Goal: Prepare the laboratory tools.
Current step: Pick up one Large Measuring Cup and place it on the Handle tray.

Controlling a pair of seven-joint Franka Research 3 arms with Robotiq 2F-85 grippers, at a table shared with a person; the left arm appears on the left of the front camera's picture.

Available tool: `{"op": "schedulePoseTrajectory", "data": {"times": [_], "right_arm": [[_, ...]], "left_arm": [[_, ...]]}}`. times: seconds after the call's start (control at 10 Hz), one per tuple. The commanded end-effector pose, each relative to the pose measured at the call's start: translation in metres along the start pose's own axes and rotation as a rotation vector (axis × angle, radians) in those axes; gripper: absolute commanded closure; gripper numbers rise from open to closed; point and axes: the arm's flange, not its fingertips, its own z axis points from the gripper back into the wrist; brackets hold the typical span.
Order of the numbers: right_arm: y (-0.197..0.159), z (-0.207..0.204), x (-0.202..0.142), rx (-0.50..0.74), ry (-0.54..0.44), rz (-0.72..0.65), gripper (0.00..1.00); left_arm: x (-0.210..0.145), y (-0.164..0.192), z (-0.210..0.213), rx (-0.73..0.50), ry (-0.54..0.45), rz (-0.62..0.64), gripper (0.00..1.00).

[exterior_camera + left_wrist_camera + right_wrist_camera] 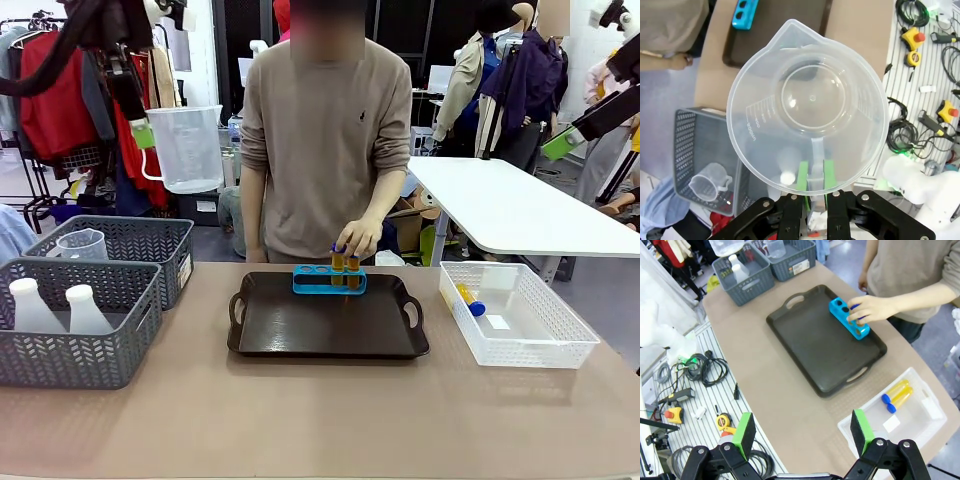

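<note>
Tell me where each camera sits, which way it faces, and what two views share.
Front: fixed at the robot's table edge, facing the person across the table; left gripper holds the beaker upper left.
Left wrist: high, looking down past its fingers, shut on the beaker's handle, onto a grey basket.
Right wrist: high near the table's right end, looking down at the tray; right gripper open.
Shared: front and right wrist both show the person's hand at the blue rack.

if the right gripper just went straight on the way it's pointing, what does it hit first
Most likely the bare table, between the black tray and the white basket. The right gripper hangs open well above it, so the exact spot is uncertain.
</note>
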Motion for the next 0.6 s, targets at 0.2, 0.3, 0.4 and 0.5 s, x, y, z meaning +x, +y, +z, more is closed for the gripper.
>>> {"op": "schedulePoseTrajectory", "data": {"times": [0.2, 0.3, 0.4, 0.5], "right_arm": [[0.001, 0.001, 0.002, 0.017, -0.021, 0.005, 0.0], [0.001, 0.001, 0.002, 0.017, -0.021, 0.005, 0.0], [0.001, 0.001, 0.002, 0.017, -0.021, 0.005, 0.0], [0.001, 0.001, 0.002, 0.017, -0.021, 0.005, 0.0]], "left_arm": [[-0.02, 0.001, -0.003, 0.022, -0.019, 0.037, 1.0], [-0.027, 0.002, -0.002, 0.034, -0.016, 0.056, 1.0], [-0.035, 0.004, 0.0, 0.046, -0.012, 0.083, 1.0], [-0.043, 0.007, 0.003, 0.064, -0.011, 0.115, 1.0]]}}
